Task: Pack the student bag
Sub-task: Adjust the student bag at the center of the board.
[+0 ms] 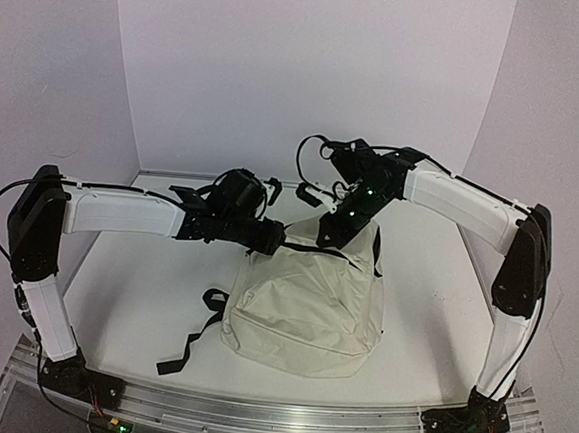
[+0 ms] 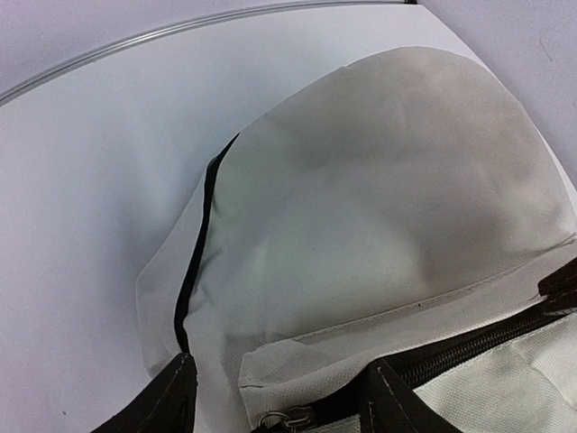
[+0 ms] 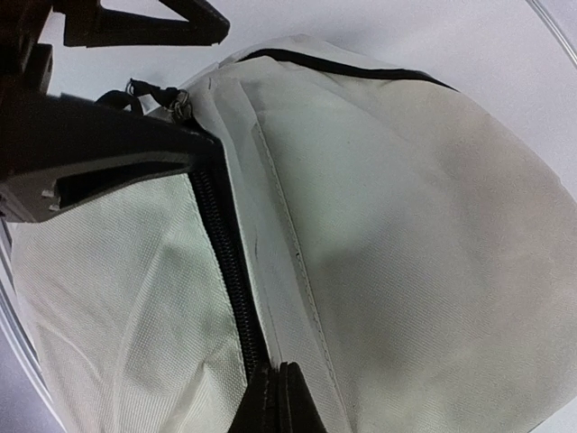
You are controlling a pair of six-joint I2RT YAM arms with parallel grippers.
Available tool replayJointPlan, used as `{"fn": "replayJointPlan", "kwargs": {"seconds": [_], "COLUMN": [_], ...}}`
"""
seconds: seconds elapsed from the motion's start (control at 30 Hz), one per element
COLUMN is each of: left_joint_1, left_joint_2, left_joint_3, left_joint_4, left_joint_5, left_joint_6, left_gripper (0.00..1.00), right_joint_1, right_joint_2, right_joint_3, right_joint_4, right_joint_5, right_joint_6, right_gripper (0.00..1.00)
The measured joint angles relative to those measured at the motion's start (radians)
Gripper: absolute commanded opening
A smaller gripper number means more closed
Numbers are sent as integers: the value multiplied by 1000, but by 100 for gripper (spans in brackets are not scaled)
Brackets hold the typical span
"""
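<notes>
Bag (image 1: 308,298) lies mid-table, long axis 6-to-12 o'clock, zippered top at 12 where both claws meet: right claw (image 3: 275,383) pinched shut on the zipper seam, left claw (image 2: 281,379) spread open astride the zipper pull (image 3: 183,105), so nearer it.

A white table (image 1: 134,285) carries a cream student bag (image 1: 308,298) lying at its middle, slightly toward the near edge, its black straps (image 1: 192,334) trailing across the surface toward the near-left corner.
</notes>
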Motion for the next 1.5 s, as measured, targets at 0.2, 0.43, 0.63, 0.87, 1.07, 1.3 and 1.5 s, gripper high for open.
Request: {"fn": "replayJointPlan", "kwargs": {"seconds": [0.2,0.43,0.63,0.87,1.07,1.3,1.5], "left_joint_1": [2,12,34,70,97,129,131], "left_joint_2": [1,-11,-60,-102,-125,-179,-183], "left_joint_3": [2,-17,-91,-164,-200,-260,-274], "left_joint_4": [-29,-29,15,102,118,88,83], "left_joint_5": [-28,-20,29,152,209,211,269], "left_joint_6": [-30,-49,-78,-101,-121,-135,-144], "left_gripper": [48,38,22,3,33,29,28], "right_joint_1": [2,4,11,16,14,7,5], "right_joint_2": [0,0,0,0,0,0,0], "right_joint_3": [0,-1,-8,-15,-15,-21,-22], "right_joint_4": [10,30,52,74,60,39,34], "right_joint_5": [0,8,10,6,-8,-10,-30], "right_joint_6": [1,-3,-10,-11,-9,-9,-9], "right_gripper": [0,0,0,0,0,0,0]}}
